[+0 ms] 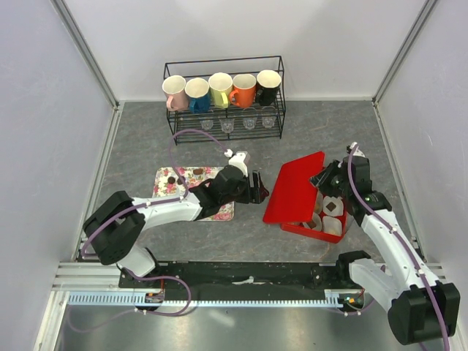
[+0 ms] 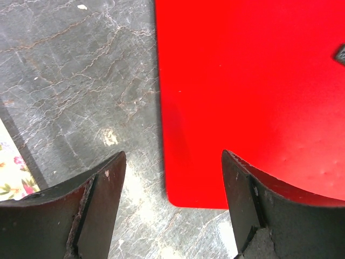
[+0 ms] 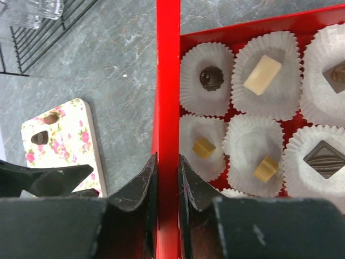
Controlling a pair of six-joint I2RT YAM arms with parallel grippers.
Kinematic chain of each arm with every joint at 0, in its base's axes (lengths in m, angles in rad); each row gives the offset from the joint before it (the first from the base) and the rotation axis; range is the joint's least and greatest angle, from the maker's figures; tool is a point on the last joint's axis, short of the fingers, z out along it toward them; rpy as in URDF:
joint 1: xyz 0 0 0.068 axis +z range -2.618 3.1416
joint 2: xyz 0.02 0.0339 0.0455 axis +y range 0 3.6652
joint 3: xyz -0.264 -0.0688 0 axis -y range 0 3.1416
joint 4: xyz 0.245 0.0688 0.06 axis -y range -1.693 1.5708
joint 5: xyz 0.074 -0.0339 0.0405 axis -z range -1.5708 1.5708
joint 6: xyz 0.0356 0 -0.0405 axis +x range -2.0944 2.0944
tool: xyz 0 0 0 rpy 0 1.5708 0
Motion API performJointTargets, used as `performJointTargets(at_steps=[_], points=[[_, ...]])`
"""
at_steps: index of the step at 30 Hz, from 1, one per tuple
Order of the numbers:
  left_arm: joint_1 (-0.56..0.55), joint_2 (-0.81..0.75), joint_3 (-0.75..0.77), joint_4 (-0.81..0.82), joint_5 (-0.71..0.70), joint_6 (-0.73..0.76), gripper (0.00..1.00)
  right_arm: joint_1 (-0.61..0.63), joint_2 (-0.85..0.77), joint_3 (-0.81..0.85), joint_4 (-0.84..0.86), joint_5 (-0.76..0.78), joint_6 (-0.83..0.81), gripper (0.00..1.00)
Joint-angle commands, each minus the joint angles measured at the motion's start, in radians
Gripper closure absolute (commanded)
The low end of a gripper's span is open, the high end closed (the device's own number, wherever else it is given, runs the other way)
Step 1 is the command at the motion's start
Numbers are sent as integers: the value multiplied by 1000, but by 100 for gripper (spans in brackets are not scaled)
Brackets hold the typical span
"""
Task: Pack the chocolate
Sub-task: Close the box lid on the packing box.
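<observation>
A grey marbled table (image 1: 146, 146) fills the walled cell. At its far side stands a black wire rack (image 1: 224, 117) with five mugs in a row: pink (image 1: 175, 92), blue (image 1: 197, 93), yellow-green (image 1: 220, 89), orange (image 1: 243, 90) and black (image 1: 268, 86). Small clear glasses (image 1: 227, 126) sit on its lower level.

Right of centre, a red lid (image 1: 296, 189) is tilted up from a red box (image 1: 311, 232). It stands between the box and the floral tray (image 1: 191, 175), which lies on the left half of the table, well apart from the rack. The left arm reaches across the tray and covers part of it.

The right gripper (image 3: 167, 162) is clamped on the lid's edge. The right wrist view shows the lid edge-on, pinched between both fingers. The left gripper (image 2: 172, 162) hangs with its jaws wide apart and nothing between them. It is near the lid's left edge: one finger is over bare table, the other over the red surface.

White crinkled paper cups (image 3: 207, 56) pack the box side by side. The chocolate is in two places. In the cups sit a dark round piece (image 3: 211, 78), a cream bar (image 3: 262, 74), two tan cubes (image 3: 204, 148) (image 3: 265, 168) and a dark ridged square (image 3: 323, 159). On the tray, on the other side of the lid, lie a brown piece (image 3: 51, 118) and a darker one (image 3: 39, 138).
</observation>
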Motion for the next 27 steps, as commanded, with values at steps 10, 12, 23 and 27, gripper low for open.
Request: performJointTargets(at_steps=[10, 12, 23, 27], points=[[177, -276, -211, 250, 128, -180, 19, -9, -120, 120, 118, -188, 126, 100], [189, -282, -234, 275, 159, -206, 19, -9, -140, 123, 150, -213, 151, 100], [281, -205, -336, 708, 422, -433, 13, -9, -198, 117, 311, -348, 277, 100], [286, -179, -335, 796, 490, -465, 13, -14, -204, 111, 342, -378, 304, 100]])
